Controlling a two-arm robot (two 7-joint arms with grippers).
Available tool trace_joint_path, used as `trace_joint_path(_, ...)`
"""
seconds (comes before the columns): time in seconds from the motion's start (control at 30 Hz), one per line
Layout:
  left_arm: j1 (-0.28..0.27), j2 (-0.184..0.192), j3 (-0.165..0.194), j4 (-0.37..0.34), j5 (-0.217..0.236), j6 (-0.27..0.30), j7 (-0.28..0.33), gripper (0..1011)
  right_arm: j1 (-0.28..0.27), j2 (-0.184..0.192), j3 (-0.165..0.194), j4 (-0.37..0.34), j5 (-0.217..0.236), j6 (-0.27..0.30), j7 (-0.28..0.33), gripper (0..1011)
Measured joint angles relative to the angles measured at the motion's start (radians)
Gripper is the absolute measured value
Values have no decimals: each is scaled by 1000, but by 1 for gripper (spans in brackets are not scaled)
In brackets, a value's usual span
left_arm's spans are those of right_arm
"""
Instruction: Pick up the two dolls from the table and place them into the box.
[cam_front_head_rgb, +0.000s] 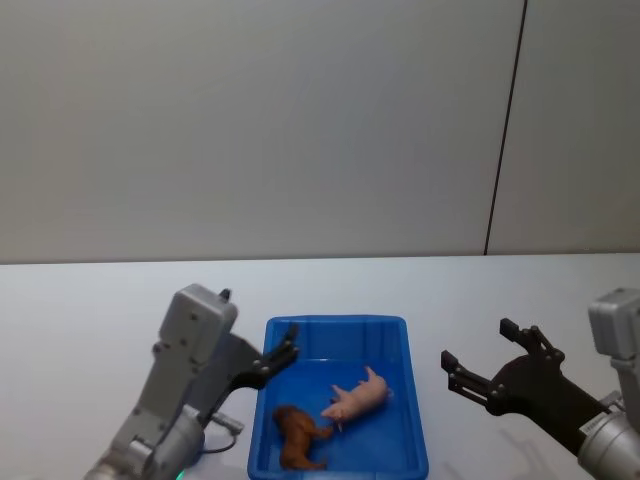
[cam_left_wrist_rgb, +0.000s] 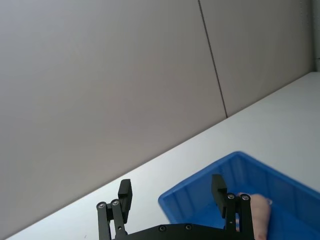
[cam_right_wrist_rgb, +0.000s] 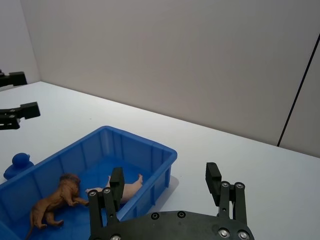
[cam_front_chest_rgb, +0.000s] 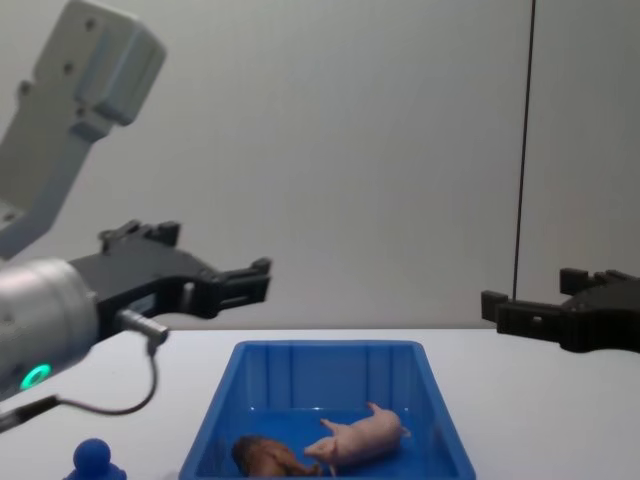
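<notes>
A small blue object (cam_front_chest_rgb: 93, 458) is seen nearest the robot, on the table (cam_front_head_rgb: 80, 300) off the near left corner of the box (cam_front_head_rgb: 336, 321). Inside the box, at its near end, the shaggy brown animal (cam_front_head_rgb: 297, 432) is found on the floor. The pink pig (cam_front_head_rgb: 360, 397) is laid on its side just beyond it, toward the box's right wall. Whether the two touch cannot be told. The left gripper (cam_front_head_rgb: 283, 345) is held in the air over the box's far left corner, its jaws spread apart with nothing between them. The right gripper (cam_front_head_rgb: 475, 342) is held well off the box's right side, jaws likewise parted and empty. Beyond the box's far rim the table is met by a plain grey wall (cam_front_head_rgb: 300, 120). With both dolls lying in the box, the placing is judged done. No further grasp is called for. The next move is judged to be a drawing of both arms away from the box, with the left one kept high enough that the rim is not clipped.
</notes>
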Motion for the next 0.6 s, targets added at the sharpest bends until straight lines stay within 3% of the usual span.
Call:
trace_joint_path(0.33,68,58,-23,-29,-47,34,60,1001,-5,5,3,-3,6,-6,-3,1001)
trace_joint_path(0.6,101,75,-32,-9,-83,33,72,1001,-7,6,4,-4,8,-8,-4,1001)
